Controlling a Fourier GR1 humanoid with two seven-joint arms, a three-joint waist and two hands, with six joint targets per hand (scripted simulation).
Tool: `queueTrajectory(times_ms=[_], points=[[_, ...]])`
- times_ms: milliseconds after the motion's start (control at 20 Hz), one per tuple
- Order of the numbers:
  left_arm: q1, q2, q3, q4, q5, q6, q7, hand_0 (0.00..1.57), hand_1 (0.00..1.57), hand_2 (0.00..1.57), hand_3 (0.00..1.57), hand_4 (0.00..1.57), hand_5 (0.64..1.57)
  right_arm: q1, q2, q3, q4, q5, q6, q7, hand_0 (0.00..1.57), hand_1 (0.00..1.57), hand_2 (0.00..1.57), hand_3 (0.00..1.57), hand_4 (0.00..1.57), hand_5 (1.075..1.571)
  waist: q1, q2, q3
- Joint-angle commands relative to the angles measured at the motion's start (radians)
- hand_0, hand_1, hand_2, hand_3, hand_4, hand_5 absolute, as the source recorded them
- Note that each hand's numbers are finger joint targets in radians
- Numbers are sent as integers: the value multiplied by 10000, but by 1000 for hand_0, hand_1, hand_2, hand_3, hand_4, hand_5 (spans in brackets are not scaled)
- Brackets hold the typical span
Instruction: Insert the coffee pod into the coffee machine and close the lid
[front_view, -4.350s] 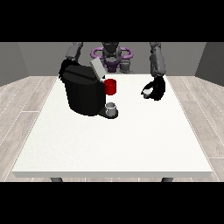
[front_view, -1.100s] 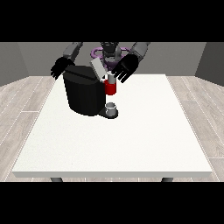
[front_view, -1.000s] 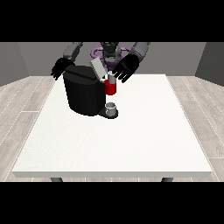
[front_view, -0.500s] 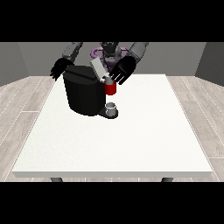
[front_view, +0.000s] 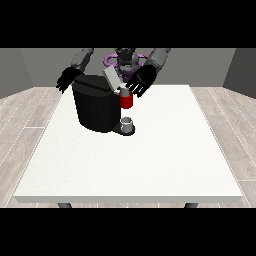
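You're looking at: grey arms | black hand at the view's left (front_view: 66, 80) | black hand at the view's right (front_view: 141, 82) | grey torso with purple ring

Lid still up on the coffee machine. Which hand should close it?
Left, the hand at the view's right: it is right beside the raised lid. The hand at the view's left sits behind the coffee machine.

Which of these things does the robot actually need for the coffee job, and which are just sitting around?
Part of the job:
coffee machine
its raised lid
red part at the machine's front
hand at the view's right, beside the lid

Just there:
small cup under the spout
hand at the view's left, behind the machine
white table
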Motion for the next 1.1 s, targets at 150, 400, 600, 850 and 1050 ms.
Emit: queueTrajectory(times_ms=[150,400,600,850,1050], points=[[-86,-289,-295,-104,-342,129,100,1085,1085,1132,956,403,1571,-302,248,34,259,115,-307,-240,0,0,0,0,431,1571,201,51,-7],[-71,-45,-94,-99,-318,238,-97,1050,1050,1119,962,364,1571,-285,-157,-187,305,-177,223,-417,0,0,0,0,415,1571,86,237,-8],[139,-23,-182,-129,-391,181,-478,1018,1018,1086,904,369,1571,-323,-280,-246,287,-120,117,-35,0,0,0,0,447,1571,262,115,-8],[476,493,-515,235,-879,-91,-917,0,0,0,0,0,1571,-103,-135,31,-313,-98,73,345,0,0,0,0,375,1571,-141,113,-12],[321,342,-626,115,-981,-405,-662,0,0,0,0,0,1571,80,141,155,-82,95,-203,113,0,0,0,0,338,1571,30,-203,-9]])
